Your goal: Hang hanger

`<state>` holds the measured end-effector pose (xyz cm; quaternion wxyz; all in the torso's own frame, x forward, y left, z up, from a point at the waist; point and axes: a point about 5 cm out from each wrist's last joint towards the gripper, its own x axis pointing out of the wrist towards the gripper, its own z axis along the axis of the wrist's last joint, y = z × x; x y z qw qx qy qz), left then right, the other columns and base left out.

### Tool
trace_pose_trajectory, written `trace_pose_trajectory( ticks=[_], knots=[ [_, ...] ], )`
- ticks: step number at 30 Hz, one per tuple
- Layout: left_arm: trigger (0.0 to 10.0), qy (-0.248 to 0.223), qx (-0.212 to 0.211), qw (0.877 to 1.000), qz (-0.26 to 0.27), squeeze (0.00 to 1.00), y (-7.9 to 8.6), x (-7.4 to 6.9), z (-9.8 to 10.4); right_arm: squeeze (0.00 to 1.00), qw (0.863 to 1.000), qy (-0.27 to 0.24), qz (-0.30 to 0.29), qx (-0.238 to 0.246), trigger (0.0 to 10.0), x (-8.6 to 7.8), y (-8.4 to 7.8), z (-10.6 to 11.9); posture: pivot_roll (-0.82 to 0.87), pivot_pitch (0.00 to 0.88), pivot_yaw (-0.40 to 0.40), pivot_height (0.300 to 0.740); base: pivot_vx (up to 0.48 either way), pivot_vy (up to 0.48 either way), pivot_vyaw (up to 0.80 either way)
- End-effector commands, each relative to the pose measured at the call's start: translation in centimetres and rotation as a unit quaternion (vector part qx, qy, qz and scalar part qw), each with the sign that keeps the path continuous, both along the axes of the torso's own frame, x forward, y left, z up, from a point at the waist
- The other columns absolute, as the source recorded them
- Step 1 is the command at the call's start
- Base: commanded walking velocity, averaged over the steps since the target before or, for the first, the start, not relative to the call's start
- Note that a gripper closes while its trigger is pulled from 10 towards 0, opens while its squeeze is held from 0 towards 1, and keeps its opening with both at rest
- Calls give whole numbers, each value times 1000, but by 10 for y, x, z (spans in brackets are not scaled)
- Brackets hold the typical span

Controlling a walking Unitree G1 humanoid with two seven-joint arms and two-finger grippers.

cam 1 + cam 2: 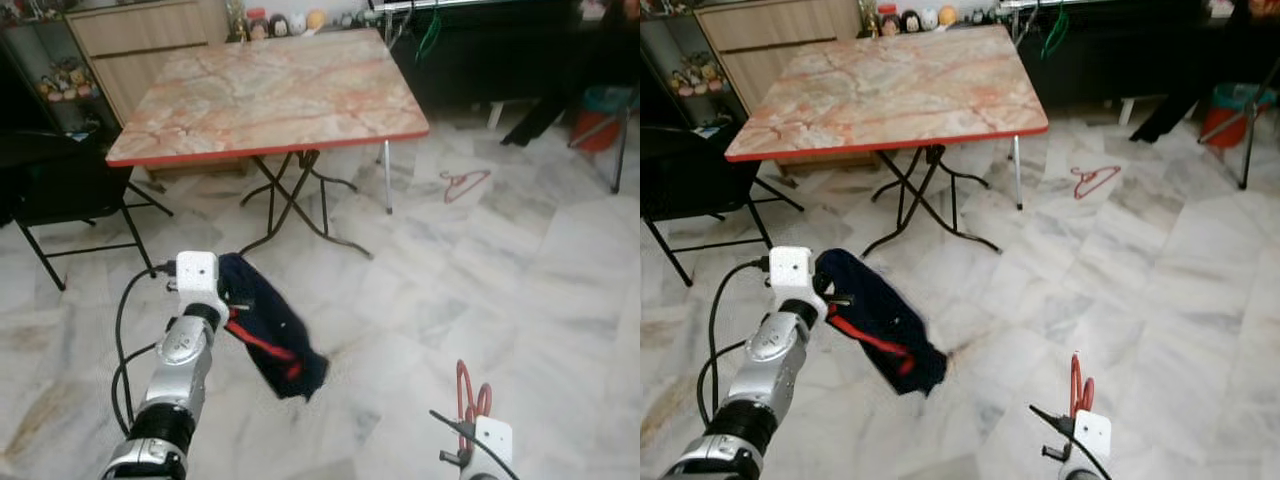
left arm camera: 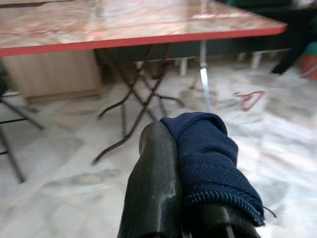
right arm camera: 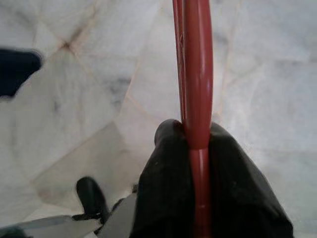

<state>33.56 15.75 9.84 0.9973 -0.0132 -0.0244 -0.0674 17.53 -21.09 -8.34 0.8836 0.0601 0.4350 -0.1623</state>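
My left gripper (image 1: pixel 235 312) is shut on a dark navy garment with red trim (image 1: pixel 272 335), which droops from the fingers (image 2: pixel 153 188) above the marble floor. In the left wrist view the navy cloth (image 2: pixel 208 158) is bunched over one finger. My right gripper (image 3: pixel 198 168), low at the front right, is shut on a red plastic hanger (image 1: pixel 468 395) that stands up from it; the hanger's bar (image 3: pixel 194 74) runs between the black fingers. A second red hanger (image 1: pixel 464 184) lies on the floor to the right of the table.
A folding table with a marble-pattern top and red edge (image 1: pixel 270 95) stands ahead. A black chair (image 1: pixel 60 190) is at the left. Dark furniture, a rail with a green hanger (image 1: pixel 430 35) and a red bucket (image 1: pixel 600 125) line the back right.
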Motion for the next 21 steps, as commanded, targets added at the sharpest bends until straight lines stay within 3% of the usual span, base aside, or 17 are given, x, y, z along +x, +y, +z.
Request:
trace_pose_trajectory(
  ticks=[1,21],
  knots=[
    [10000,-23,-4,1000,3,0,5,1,10,0,1000,-1,10,5,10000,2,6,0,-175,0,71,740,0,0,0],
    [10000,-20,-14,1000,-8,0,1,1,11,0,1000,-3,22,9,10000,7,17,0,-177,0,75,740,0,0,0]
  ],
)
